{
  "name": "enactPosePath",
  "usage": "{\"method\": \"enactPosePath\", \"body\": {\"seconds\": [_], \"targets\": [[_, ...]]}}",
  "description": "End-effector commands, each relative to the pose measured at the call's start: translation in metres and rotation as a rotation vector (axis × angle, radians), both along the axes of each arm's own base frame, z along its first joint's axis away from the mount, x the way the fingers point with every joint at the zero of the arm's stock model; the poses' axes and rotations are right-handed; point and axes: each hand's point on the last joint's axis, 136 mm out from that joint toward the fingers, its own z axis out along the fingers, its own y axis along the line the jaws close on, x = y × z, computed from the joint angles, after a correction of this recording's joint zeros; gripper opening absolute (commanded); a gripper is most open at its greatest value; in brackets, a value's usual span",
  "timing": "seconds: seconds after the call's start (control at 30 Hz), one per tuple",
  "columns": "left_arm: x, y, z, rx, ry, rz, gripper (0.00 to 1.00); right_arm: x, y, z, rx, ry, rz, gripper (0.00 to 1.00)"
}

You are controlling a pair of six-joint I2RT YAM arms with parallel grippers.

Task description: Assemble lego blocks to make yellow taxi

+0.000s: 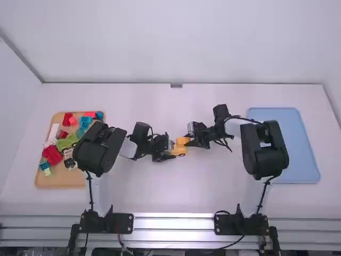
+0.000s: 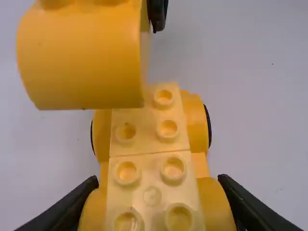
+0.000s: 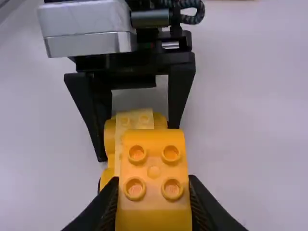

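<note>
The left gripper [image 2: 156,183] clamped the base [image 2: 151,144], likely bracing it; the right gripper [image 3: 154,180] pinched the block [image 3: 154,214] at its high-view one o'clock, seemingly for stacking.

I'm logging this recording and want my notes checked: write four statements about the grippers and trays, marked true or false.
1. The left gripper grips the yellow wheeled base. True.
2. The right gripper is empty. False: the right gripper holds a yellow block.
3. The blue tray is beyond the left arm. False: the blue tray is at the table's right.
4. Colored blocks lie in the tan tray. True.
</note>
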Motion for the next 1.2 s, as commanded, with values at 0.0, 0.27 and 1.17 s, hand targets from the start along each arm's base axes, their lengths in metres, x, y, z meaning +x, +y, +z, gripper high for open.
{"method": "enactPosePath", "body": {"seconds": [0.0,0.27,1.17], "targets": [[-0.001,0.001,-0.003,-0.004,0.007,-0.005,0.55,-0.007,0.011,-0.006,0.027,0.025,0.034,0.22],[-0.001,0.001,-0.003,-0.005,0.015,0.001,0.47,-0.011,0.022,-0.013,0.028,0.014,0.066,0.21],[-0.001,0.001,-0.002,-0.01,0.035,0.012,0.43,-0.014,0.024,-0.038,-0.002,0.051,0.066,0.16]]}}
